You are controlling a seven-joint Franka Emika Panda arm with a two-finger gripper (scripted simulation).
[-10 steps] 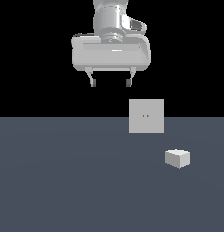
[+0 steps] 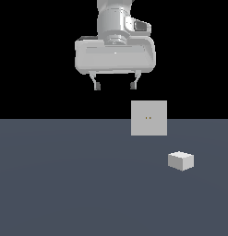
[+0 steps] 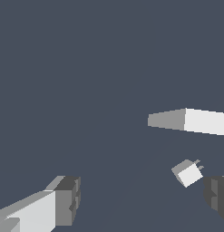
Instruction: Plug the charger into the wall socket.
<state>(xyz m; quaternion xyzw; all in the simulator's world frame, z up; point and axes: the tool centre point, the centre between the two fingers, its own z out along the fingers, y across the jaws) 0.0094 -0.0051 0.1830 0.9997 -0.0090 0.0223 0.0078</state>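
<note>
**Approaching the charger: gripper high, block on the floor**

Hovering well above the dark grey floor [image 2: 64, 184] in the exterior view, the white two-fingered gripper [image 2: 114, 85] hangs with its jaws spread wide and nothing between them. The charger, a small plain off-white box-shaped block [image 2: 181, 161], rests on the floor toward the exterior view's right, well below the gripper and well apart from it; reaching it would call for travel to that side and a long descent. The wall socket, a flat upright light-grey square plate [image 2: 149, 118] with two tiny dark-yellowish dots at its centre, stands near the block, between it and the gripper's height.

Wrist view: the charger [image 3: 187, 173] appears small, with two short prongs just visible at one end, probably marking its long axis. The socket plate [image 3: 190, 120] is seen edge-on and cut off by the frame. Both fingers [image 3: 63, 199] are partly cropped; prong detail is too small to resolve.
</note>
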